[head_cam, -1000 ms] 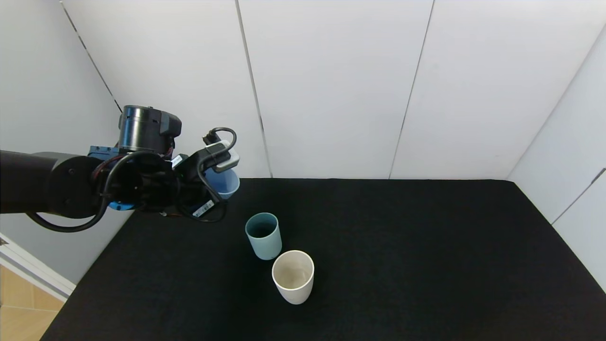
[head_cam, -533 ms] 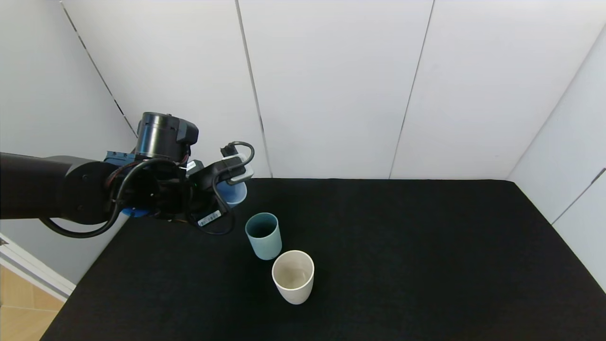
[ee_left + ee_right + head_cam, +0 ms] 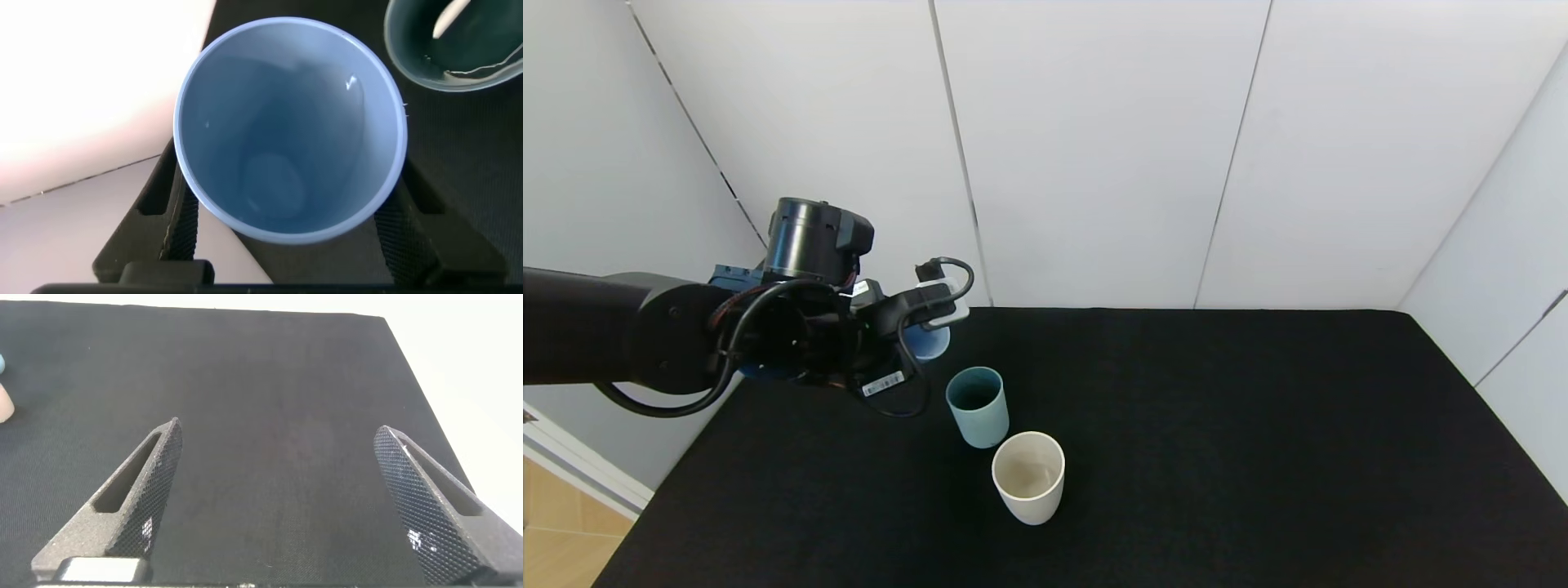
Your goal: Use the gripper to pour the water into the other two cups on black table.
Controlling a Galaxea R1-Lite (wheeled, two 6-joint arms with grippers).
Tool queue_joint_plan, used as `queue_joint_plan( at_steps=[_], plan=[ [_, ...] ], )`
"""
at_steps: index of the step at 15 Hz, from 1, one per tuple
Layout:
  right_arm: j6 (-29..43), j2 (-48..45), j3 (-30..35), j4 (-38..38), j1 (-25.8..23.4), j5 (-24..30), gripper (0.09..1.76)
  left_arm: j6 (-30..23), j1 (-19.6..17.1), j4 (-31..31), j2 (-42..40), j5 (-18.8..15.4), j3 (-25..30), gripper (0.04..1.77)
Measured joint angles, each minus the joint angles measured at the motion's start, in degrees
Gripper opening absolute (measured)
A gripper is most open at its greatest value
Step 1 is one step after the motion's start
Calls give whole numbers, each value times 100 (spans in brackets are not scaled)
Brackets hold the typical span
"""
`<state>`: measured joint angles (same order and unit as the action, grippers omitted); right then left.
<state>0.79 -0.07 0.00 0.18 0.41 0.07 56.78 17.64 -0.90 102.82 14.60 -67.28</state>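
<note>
My left gripper [image 3: 920, 336] is shut on a light blue tumbler [image 3: 929, 341] and holds it above the far left of the black table [image 3: 1258, 441]. The left wrist view looks straight into the tumbler [image 3: 290, 131], with a black finger [image 3: 176, 216] at each side. The teal-green cup [image 3: 977, 406] stands upright just right of and nearer than the tumbler; its rim shows in the left wrist view [image 3: 458, 49] with glints of light in it. The cream-white cup [image 3: 1028, 477] stands upright beside the teal one, nearer to me. My right gripper [image 3: 278, 498] is open over bare table, out of the head view.
White wall panels [image 3: 1094, 147] close off the table at the back and both sides. The table's left edge [image 3: 678, 457] drops to a wooden floor [image 3: 556, 539]. The right half of the black table is bare cloth.
My left arm has moved right and down with the light blue tumbler, bringing it closer to the teal-green cup. The two cups on the table have not moved.
</note>
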Motion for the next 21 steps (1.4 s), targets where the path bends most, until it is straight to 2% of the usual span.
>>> queue_joint_plan(
  at_steps=[3,21],
  plan=[
    [-2,0,0,0,0,-2,171,151,90,-4,0,249,57,123],
    [-2,0,0,0,0,-2,171,611,313,-17,-23,695,215,122]
  ],
)
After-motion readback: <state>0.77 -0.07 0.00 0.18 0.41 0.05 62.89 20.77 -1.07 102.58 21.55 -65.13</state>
